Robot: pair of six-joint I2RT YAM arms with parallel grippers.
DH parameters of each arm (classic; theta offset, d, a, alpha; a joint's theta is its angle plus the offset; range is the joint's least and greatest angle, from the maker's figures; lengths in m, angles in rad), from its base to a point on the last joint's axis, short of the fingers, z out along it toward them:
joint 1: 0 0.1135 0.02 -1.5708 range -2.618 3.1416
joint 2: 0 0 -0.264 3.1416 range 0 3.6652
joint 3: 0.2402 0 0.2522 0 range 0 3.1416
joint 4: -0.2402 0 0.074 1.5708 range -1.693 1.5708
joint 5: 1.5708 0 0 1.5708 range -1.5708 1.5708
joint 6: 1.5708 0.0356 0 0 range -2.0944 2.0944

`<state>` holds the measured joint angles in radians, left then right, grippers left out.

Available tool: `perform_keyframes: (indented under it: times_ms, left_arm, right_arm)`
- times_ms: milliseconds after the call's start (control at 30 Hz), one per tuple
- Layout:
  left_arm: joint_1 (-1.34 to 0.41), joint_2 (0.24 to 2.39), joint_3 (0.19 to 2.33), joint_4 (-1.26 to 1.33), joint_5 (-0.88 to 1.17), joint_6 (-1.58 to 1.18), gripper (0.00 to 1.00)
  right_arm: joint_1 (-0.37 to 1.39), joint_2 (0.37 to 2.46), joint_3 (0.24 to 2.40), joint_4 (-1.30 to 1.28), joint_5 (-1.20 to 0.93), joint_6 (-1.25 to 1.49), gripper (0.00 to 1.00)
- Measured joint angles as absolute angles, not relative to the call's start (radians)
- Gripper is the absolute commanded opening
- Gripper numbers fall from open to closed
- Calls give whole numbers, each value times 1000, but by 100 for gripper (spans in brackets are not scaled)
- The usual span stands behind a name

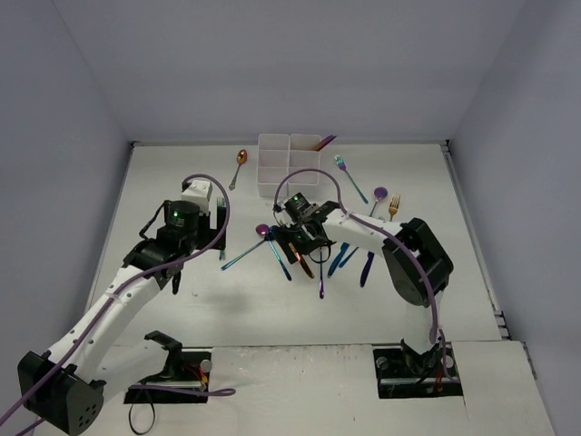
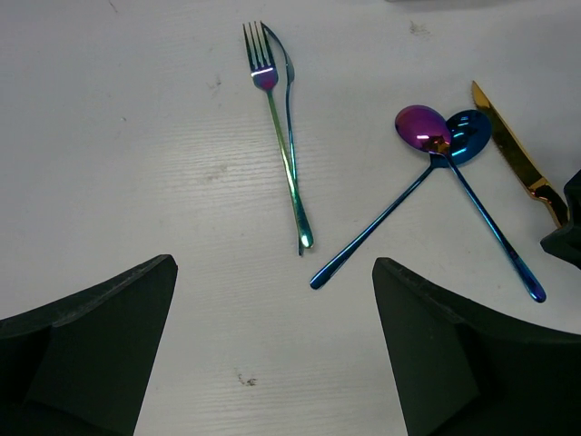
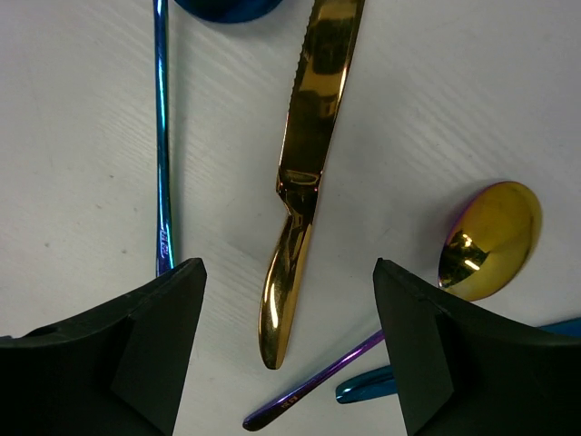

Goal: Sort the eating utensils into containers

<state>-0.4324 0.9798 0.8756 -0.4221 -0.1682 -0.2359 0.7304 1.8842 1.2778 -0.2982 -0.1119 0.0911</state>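
Our right hand [image 3: 289, 271] sits low over the counter [image 3: 472, 82] with its fingers apart, one on each side of the handle of a gold knife [image 3: 309, 136]. There is a clear gap on both sides. The blade points straight away from the hand. A blue handle [image 3: 162, 136] runs alongside the left finger. By the right finger lies a gold-bowled spoon [image 3: 490, 238], its purple stem slanting back under the hand.

Our left hand [image 2: 274, 272] is spread wide with nothing between the fingers, above bare counter. Straight ahead of it lies a rainbow fork [image 2: 272, 118], tines pointing away. A slim blue piece is pressed against the fork's right side, and we cannot tell what it is. Ahead and to the right, a purple spoon [image 2: 420, 127] and a blue spoon [image 2: 469, 136] overlap at the bowls, and their handles splay back toward the hand.

From above, the white containers [image 1: 289, 163] stand just beyond the right hand. One purple utensil [image 1: 324, 143] leans out of the far right compartment. A copper spoon [image 1: 241, 160] lies just left of the block, well ahead of the left hand. A teal fork [image 1: 348, 177] lies beyond the right hand, on its right.
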Motion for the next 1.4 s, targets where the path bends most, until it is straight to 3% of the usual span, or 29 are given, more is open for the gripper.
perform_keyframes:
  times_ms: [700, 967, 1067, 1400]
  left_arm:
    - [-430, 987, 868, -413, -200, -218, 87]
    - [-430, 990, 868, -413, -200, -216, 87]
    - [-430, 992, 868, -413, -200, -216, 87]
    - [-430, 992, 868, -413, -201, -215, 87]
  right_arm:
    - [736, 1996, 1362, -335, -50, 108, 37]
    - [741, 2012, 1386, -346, -45, 110, 17]
    - [743, 2023, 1402, -354, -35, 109, 1]
    - [748, 2029, 1419, -366, -15, 102, 0]
